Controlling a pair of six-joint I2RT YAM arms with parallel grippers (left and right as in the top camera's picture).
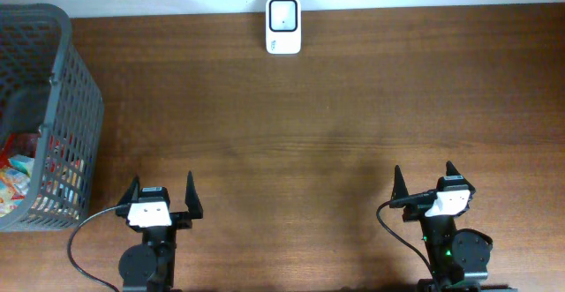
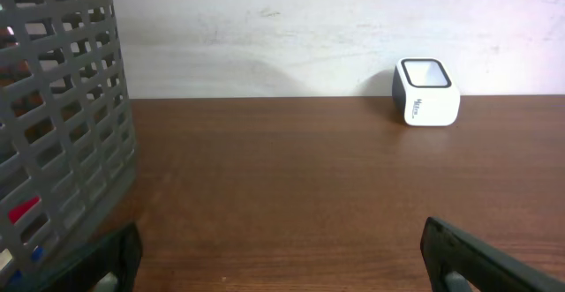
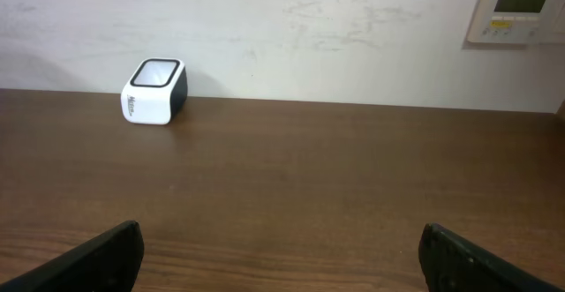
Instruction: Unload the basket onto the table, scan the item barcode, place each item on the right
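Left gripper (image 1: 162, 186): jaws spread wide, nothing between them, low over the near edge of the table (image 1: 309, 124). Right gripper (image 1: 424, 173): the same, wide apart and empty. Both point toward the far wall. Fingers (image 2: 477, 257) are black and wedge-shaped, tapering to points; each gripper has a white block behind them.

Barcode scanner (image 1: 283, 14): at the far edge of the table, roughly midway along it, close to the wall. It is well apart from both grippers. Small white box with rounded corners and a dark back. The sloped top face has a pale square window in a dark frame. There is a small green mark below the window and a line of dark print on one side, both too small to read.

Basket (image 1: 66, 80): on the table's left edge, ahead of the left gripper. Grey plastic, open grid walls, thick rim. Packets (image 1: 18, 173) lie inside in red, white, orange and blue. They look like glossy wrappers. No print or barcode is legible.

Table: dark brown wood grain, smooth, slight sheen.

Wall: off-white and scuffed. A wall panel (image 3: 516, 8) shows at the upper right of the right wrist view. It is beige with a greenish display and small buttons; its writing is unreadable.
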